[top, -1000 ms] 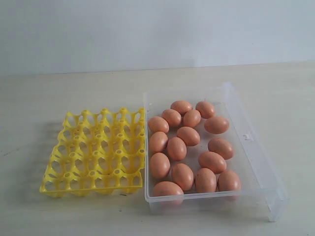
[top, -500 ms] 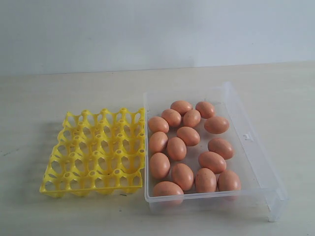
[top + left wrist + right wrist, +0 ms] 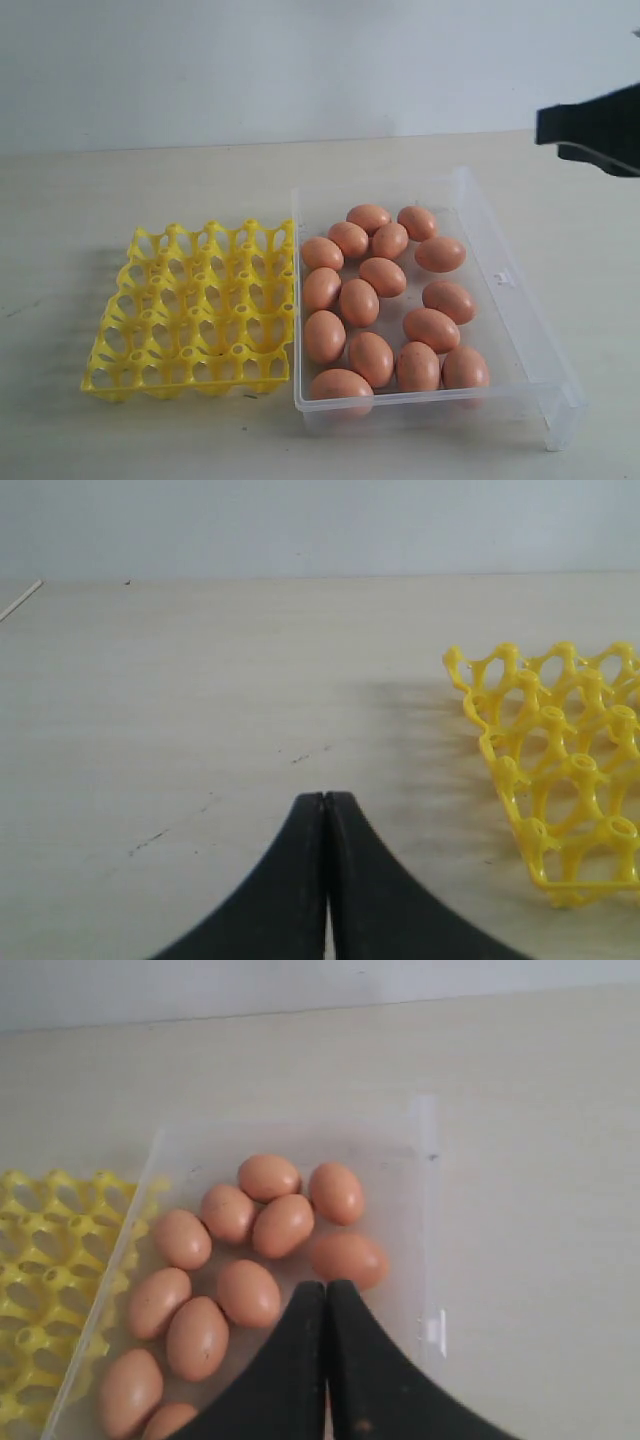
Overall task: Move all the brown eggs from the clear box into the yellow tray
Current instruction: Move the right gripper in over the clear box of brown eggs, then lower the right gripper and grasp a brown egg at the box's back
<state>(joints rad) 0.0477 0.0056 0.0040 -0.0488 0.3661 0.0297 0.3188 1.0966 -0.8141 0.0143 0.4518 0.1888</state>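
Eggs first: I count sixteen brown eggs (image 3: 358, 301), all lying loose on the floor of the clear box (image 3: 520, 340). They bunch toward its left wall, many touching one another, and a bare strip of floor runs along the right wall, where the small clasp tab (image 3: 505, 278) sits. The yellow tray (image 3: 190, 310) lies flat just left of the box, edge against edge as far as I can tell, with no egg set in it yet. Open table (image 3: 150, 170) runs to the tray's left and behind both containers. My right gripper (image 3: 326, 1286) hangs high over the right side of the box, jaws pressed together on nothing. My left gripper (image 3: 325, 798) hangs over the table beside a corner of the tray, likewise clenched on nothing.
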